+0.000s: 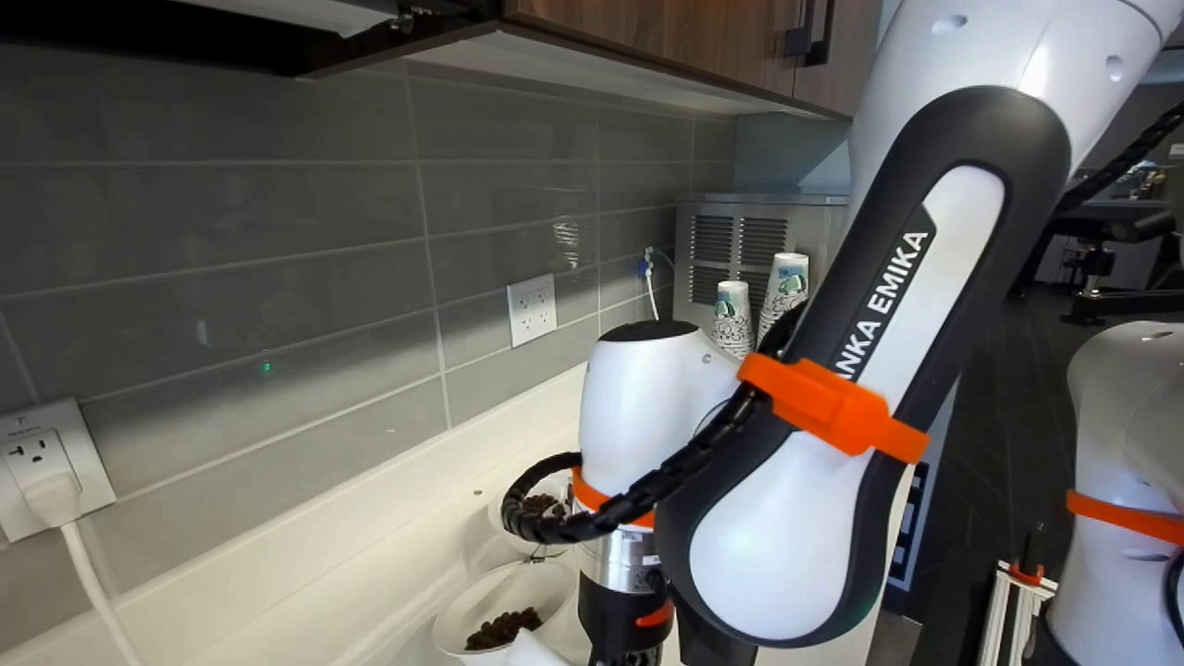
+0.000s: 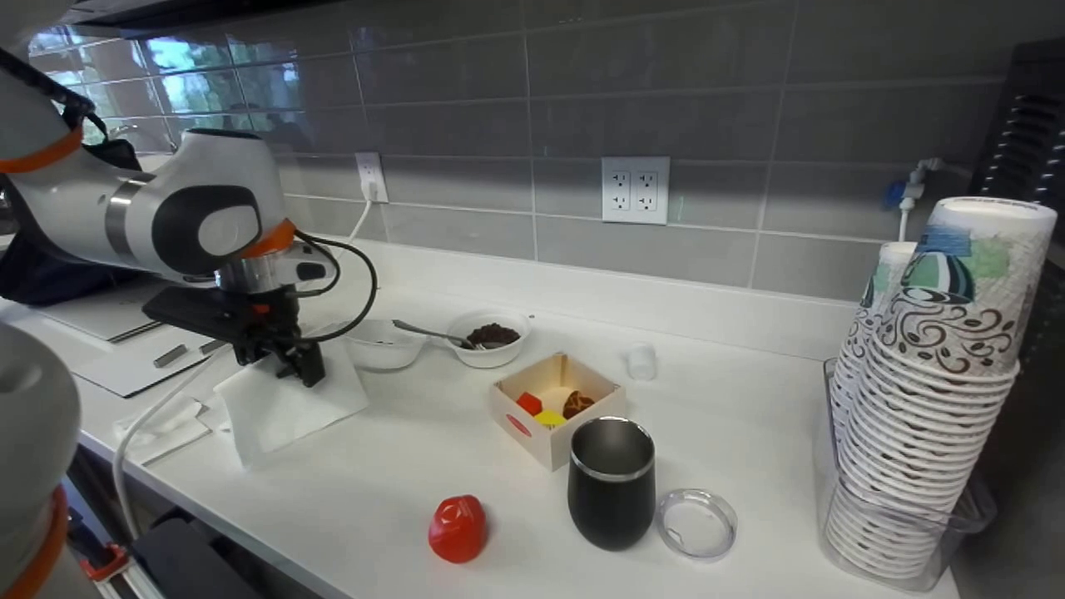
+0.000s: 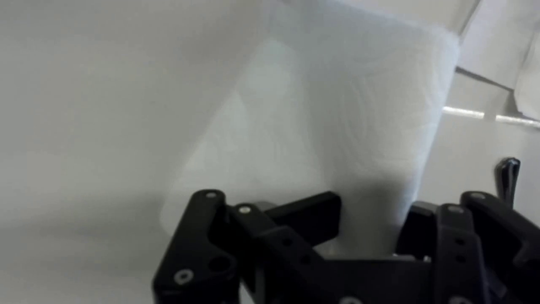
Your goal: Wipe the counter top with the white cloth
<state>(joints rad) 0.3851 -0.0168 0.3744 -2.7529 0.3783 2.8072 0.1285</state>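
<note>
Wiping toward the tiled wall [image 2: 466,133] could shove the nearer bowl [image 2: 383,356] or snag the utensil [image 2: 428,334], since the white cloth [image 2: 287,412] drapes onto the counter [image 2: 374,474] just beside that bowl, and with fingers [image 3: 314,217] clamped on only a bunched fold of it, friction could drag the grip loose.

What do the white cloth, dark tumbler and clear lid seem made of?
White cloth: thin, matte; fine creases suggest fabric or paper towel, I can't tell which.
Dark tumbler: probably coated metal, satin black, silvery and shiny round its mouth.
Clear lid: likely glossy plastic, see-through with bright highlights, though glass is possible.
</note>
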